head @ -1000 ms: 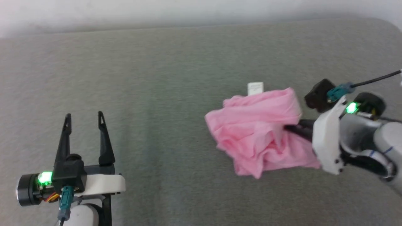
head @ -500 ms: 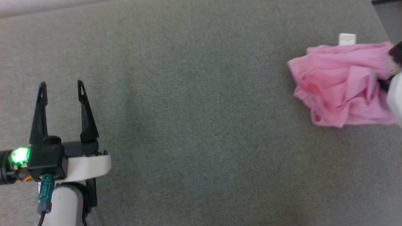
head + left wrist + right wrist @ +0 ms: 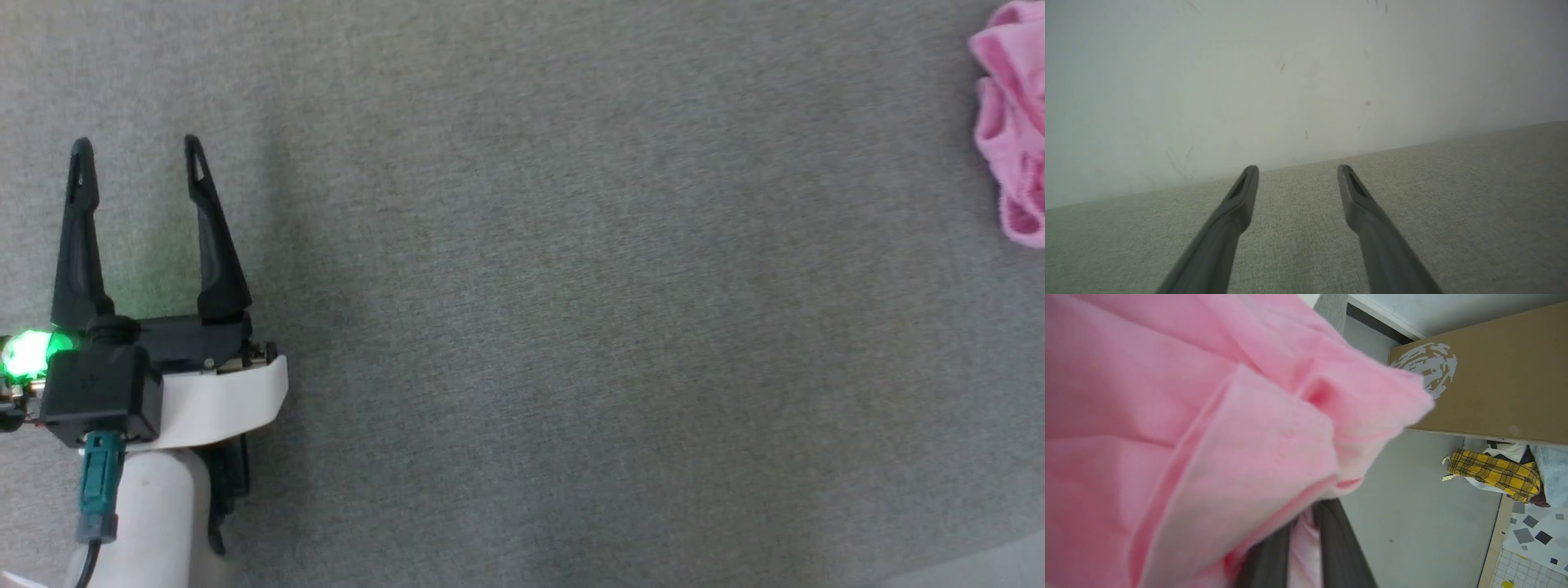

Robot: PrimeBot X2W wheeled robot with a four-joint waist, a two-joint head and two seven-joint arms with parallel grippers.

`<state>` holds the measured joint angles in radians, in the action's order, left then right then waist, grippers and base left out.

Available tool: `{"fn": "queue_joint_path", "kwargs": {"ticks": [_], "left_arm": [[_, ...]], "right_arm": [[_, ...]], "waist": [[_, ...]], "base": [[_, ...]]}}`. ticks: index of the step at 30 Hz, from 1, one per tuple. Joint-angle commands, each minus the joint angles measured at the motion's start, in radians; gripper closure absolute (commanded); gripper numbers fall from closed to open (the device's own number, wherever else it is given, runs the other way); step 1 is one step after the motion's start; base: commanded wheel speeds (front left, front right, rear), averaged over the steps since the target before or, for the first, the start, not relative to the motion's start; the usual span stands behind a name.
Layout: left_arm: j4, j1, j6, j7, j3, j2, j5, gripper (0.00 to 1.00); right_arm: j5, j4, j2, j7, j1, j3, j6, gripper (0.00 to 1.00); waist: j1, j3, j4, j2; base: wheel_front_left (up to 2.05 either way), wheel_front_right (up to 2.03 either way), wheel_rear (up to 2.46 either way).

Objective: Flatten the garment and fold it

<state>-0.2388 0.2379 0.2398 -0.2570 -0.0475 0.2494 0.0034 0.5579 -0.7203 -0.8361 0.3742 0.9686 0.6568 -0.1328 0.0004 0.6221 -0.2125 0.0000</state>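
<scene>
The pink garment (image 3: 1012, 131) shows as a crumpled bunch at the right edge of the head view, over the grey fabric surface (image 3: 571, 286). In the right wrist view the garment (image 3: 1188, 416) drapes over my right gripper (image 3: 1306, 522), whose two dark fingers are shut on a fold of the pink cloth; their tips are buried under it. My left gripper (image 3: 135, 147) rests at the lower left of the head view, far from the garment, open with nothing between its fingers. The left wrist view has the same gripper (image 3: 1298, 171) open above bare grey fabric.
A pale wall (image 3: 1290, 73) rises at the far edge of the grey surface. Beyond the garment, the right wrist view takes in a brown cardboard box (image 3: 1486, 375), a yellow plaid cloth (image 3: 1494, 477) among other clothes, and grey floor (image 3: 1412, 522).
The right gripper has carried the garment to the picture's right edge and the right arm left the picture. The left gripper stays open; the right stays shut on the cloth.
</scene>
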Motion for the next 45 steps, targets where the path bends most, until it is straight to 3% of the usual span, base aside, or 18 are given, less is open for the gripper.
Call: {"fn": "queue_joint_path", "kwargs": {"ticks": [1, 3, 4, 5, 13, 18, 25, 27, 32, 37, 45], "left_arm": [[0.000, 0.017, 0.008, -0.005, -0.005, -0.001, 0.000, 0.00], [0.007, 0.013, 0.013, -0.005, -0.007, -0.006, -0.003, 0.00], [0.012, 0.009, 0.014, -0.005, -0.008, -0.009, -0.006, 0.00], [0.017, 0.004, 0.015, -0.005, -0.010, -0.012, -0.007, 0.00], [0.071, -0.080, 0.031, -0.005, -0.005, -0.029, -0.019, 0.00], [0.101, -0.135, 0.036, -0.005, 0.001, -0.047, -0.028, 0.00], [0.139, -0.180, 0.023, -0.005, 0.012, -0.051, -0.033, 0.00], [0.143, -0.194, 0.021, -0.005, 0.014, -0.053, -0.031, 0.00], [0.147, -0.215, 0.010, -0.005, 0.017, -0.060, -0.034, 0.00], [0.156, -0.229, -0.012, -0.005, 0.017, -0.073, -0.041, 0.00], [0.170, -0.271, -0.040, -0.005, 0.003, -0.086, -0.028, 0.00]], "right_arm": [[0.000, -0.020, 0.022, -0.014, 0.006, -0.012, 0.002, 1.00], [0.001, -0.054, 0.045, -0.025, -0.001, -0.023, 0.002, 1.00], [0.001, -0.069, 0.053, -0.034, -0.004, -0.029, 0.002, 0.32], [-0.005, -0.078, 0.057, -0.049, -0.006, -0.031, 0.002, 0.00], [-0.115, -0.115, 0.072, -0.246, 0.009, -0.058, 0.002, 0.00], [-0.211, -0.153, 0.158, -0.447, 0.024, -0.172, 0.002, 0.00], [-0.297, -0.118, 0.275, -0.623, -0.009, -0.317, 0.002, 0.00], [-0.324, -0.059, 0.317, -0.633, -0.039, -0.375, 0.002, 0.00], [-0.385, 0.255, 0.441, -0.636, -0.205, -0.536, 0.002, 0.00], [-0.416, 0.497, 0.562, -0.636, -0.413, -0.610, 0.002, 0.00], [-0.434, 0.626, 0.699, -0.636, -0.692, -0.642, 0.002, 0.00]], "waist": [[-0.0004, 0.000, 0.021, 0.0000], [-0.0004, -0.023, 0.026, 0.0000], [-0.0004, -0.039, 0.029, 0.0000], [-0.0004, -0.056, 0.033, 0.0000], [-0.0004, -0.240, 0.053, 0.0000], [-0.0004, -0.342, 0.080, 0.0000], [-0.0004, -0.421, 0.118, 0.0000], [-0.0004, -0.440, 0.129, 0.0000], [-0.0004, -0.481, 0.161, 0.0000], [-0.0004, -0.517, 0.201, 0.0000], [-0.0004, -0.570, 0.247, 0.0000]], "base": [[0.00, 0.00, 0.00], [0.00, 0.00, 0.00], [0.00, 0.00, 0.00], [0.00, 0.00, 0.00], [0.00, 0.00, 0.00], [0.00, 0.00, 0.00], [0.00, 0.00, 0.00], [0.00, 0.00, 0.00], [0.00, 0.00, 0.00], [0.00, 0.00, 0.00], [0.00, 0.00, 0.00]]}}
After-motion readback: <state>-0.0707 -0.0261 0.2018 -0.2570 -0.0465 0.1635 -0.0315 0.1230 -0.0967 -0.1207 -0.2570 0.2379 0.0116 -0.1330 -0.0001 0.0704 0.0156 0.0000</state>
